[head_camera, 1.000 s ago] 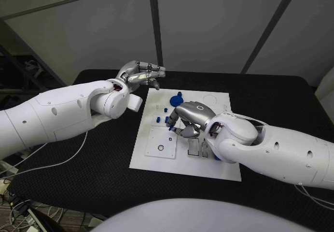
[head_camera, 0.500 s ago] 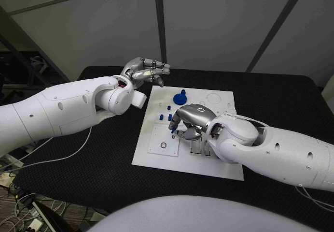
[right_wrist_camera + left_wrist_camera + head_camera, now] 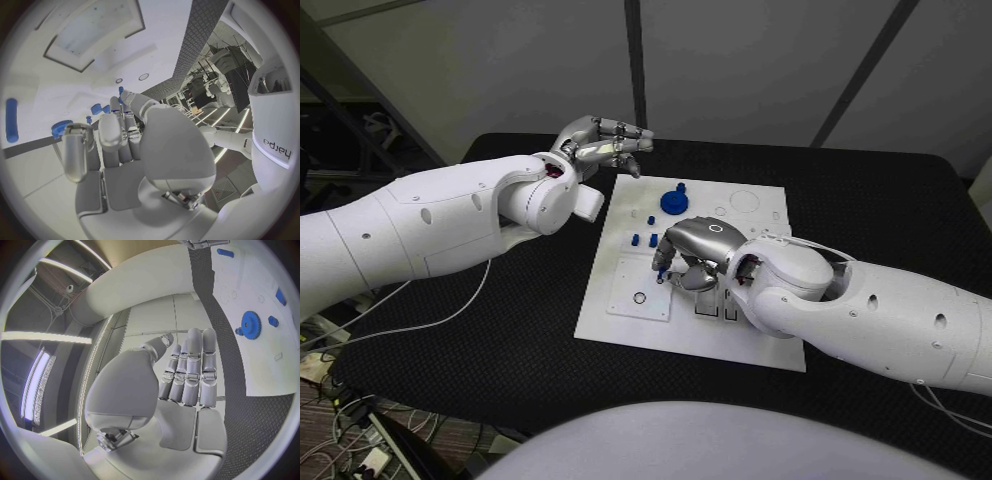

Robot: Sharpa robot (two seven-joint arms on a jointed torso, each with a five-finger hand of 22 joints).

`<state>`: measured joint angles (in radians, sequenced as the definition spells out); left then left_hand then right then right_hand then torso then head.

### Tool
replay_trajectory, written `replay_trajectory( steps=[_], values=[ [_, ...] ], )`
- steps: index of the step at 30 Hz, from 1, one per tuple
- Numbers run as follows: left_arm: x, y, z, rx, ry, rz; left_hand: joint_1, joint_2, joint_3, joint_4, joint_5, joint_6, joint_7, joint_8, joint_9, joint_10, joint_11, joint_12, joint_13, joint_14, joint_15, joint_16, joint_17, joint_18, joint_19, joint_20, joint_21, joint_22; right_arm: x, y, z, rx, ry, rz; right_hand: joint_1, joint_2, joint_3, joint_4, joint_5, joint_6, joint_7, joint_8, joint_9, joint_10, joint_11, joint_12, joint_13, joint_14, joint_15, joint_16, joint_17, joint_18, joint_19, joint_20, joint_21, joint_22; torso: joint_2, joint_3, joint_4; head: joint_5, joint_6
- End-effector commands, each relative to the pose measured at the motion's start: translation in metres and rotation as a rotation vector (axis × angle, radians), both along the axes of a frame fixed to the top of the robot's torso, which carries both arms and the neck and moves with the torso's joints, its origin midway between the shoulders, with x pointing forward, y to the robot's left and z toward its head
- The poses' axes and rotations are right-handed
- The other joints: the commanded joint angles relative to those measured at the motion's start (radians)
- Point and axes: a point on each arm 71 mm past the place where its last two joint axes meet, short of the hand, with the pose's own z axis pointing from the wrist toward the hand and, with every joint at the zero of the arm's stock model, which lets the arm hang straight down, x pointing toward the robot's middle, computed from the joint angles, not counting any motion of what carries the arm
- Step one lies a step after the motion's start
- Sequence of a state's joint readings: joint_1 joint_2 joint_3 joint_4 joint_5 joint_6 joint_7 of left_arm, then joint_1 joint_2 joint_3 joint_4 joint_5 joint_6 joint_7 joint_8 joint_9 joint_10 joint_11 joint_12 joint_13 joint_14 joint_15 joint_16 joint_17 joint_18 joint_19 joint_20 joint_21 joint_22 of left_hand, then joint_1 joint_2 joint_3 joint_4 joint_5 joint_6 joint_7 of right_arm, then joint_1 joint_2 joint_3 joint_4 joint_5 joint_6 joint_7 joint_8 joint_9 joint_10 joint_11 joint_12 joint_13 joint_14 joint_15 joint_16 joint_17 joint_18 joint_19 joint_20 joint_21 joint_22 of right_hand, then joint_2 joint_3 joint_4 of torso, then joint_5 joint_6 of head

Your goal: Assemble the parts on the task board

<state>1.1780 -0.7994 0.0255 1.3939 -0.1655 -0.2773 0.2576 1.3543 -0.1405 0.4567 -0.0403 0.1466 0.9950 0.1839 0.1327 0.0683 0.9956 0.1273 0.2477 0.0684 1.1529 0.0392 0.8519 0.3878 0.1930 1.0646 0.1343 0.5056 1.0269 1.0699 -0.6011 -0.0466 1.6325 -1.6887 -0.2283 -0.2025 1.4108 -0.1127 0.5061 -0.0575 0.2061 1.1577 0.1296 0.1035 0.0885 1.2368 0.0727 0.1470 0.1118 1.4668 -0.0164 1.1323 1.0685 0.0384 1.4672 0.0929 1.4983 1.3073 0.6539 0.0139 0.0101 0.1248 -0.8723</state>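
Right now your task board point(image 3: 747, 335) lies flat in the middle of the black table point(image 3: 877, 200), with dark table showing on every side of it. On its far half you have a blue gear point(image 3: 675, 202) and a few small blue parts point(image 3: 643, 240) nearer the middle; a raised rectangular white plate bears a small dark ring. Your right hand point(image 3: 697, 250) sits over the board's centre, fingers curled down, a blue part at the fingertips; you cannot tell whether it grips it. Your left hand point(image 3: 600, 143) hovers off the board's far left corner, fingers curled, holding nothing.
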Motion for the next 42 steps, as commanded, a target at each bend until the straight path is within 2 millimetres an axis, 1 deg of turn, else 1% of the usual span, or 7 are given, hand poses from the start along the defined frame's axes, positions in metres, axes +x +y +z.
replay_trajectory(
  steps=[1, 23, 42],
  values=[
    [0.000, -0.002, 0.001, -0.007, 0.000, -0.010, 0.005, 0.008, -0.007, -0.001, -0.003, -0.004, 0.004, 0.000, -0.001, -0.006, 0.000, 0.002, -0.001, -0.004, 0.001, -0.007, -0.001, -0.011, -0.004, 0.002, -0.005, -0.002, 0.000, 0.000, -0.002, -0.028, 0.004, -0.005, 0.002, 0.011, 0.000, -0.005, 0.007, 0.003, 0.005, -0.001, 0.001, 0.016, -0.013, 0.003, 0.001, 0.036, -0.005, 0.001, -0.001, -0.012, 0.031, -0.006, 0.005, 0.170, 0.000, 0.0003, 0.0002, 0.002, 0.000],
    [-0.001, -0.003, 0.002, -0.009, -0.006, -0.010, 0.005, 0.008, -0.008, -0.001, -0.003, -0.004, 0.004, 0.000, 0.000, -0.007, 0.000, 0.002, -0.001, -0.004, 0.001, -0.007, -0.001, -0.011, -0.004, 0.002, -0.006, -0.002, 0.001, 0.001, -0.005, -0.049, 0.014, -0.001, 0.002, 0.013, 0.000, -0.005, 0.007, 0.003, 0.005, -0.001, 0.001, 0.015, -0.012, 0.002, 0.002, 0.036, -0.005, 0.001, -0.001, -0.012, 0.031, -0.006, 0.005, 0.171, 0.000, 0.0005, 0.0005, 0.006, 0.000],
    [-0.001, -0.003, 0.002, -0.010, -0.006, -0.011, 0.006, 0.009, -0.009, -0.002, -0.003, -0.004, 0.004, 0.000, 0.000, -0.008, 0.000, 0.003, -0.001, -0.004, 0.001, -0.007, -0.002, -0.011, -0.004, 0.002, -0.006, -0.002, -0.002, 0.005, -0.013, -0.070, 0.026, 0.004, 0.002, 0.013, 0.000, -0.005, 0.007, 0.003, 0.005, -0.001, 0.001, 0.015, -0.012, 0.002, 0.002, 0.036, -0.005, 0.001, -0.001, -0.012, 0.031, -0.006, 0.005, 0.171, 0.000, 0.0003, 0.0000, 0.008, 0.000]
  ],
)
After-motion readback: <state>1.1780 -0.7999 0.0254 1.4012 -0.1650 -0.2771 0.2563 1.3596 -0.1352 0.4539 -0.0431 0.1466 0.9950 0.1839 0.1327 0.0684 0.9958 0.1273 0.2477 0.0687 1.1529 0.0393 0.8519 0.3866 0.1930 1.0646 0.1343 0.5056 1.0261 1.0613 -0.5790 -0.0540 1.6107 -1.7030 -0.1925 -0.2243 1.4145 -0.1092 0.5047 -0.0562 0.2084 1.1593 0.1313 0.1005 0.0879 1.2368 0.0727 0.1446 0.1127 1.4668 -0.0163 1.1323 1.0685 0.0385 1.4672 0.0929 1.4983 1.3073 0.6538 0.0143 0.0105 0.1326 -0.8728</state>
